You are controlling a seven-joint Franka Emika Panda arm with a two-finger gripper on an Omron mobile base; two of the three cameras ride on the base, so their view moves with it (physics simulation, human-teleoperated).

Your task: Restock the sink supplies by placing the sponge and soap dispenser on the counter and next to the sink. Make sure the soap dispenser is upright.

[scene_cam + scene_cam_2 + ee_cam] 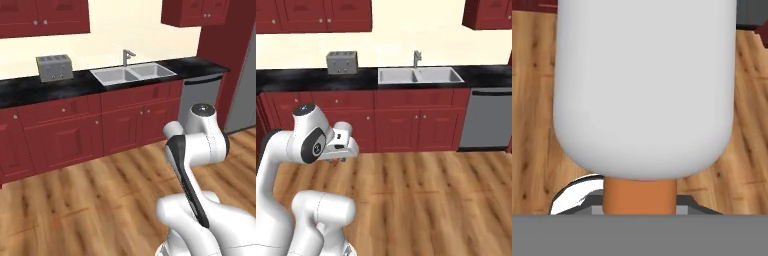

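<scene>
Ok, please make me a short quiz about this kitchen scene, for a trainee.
1. True or false: the soap dispenser already stands on the counter.
2. What stands on the counter, left of the sink? A) kettle B) toaster C) sponge
3. Fill in: the dispenser's pump top is ___ in colour.
Key: 1 false, it hangs over the wooden floor; 2 B; 3 orange.

Rounded white plastic soap dispenser bottle (644,90) close up, orange-brown pump neck (640,196) pointing toward the camera, brown wooden plank floor (532,125) behind it.
</scene>
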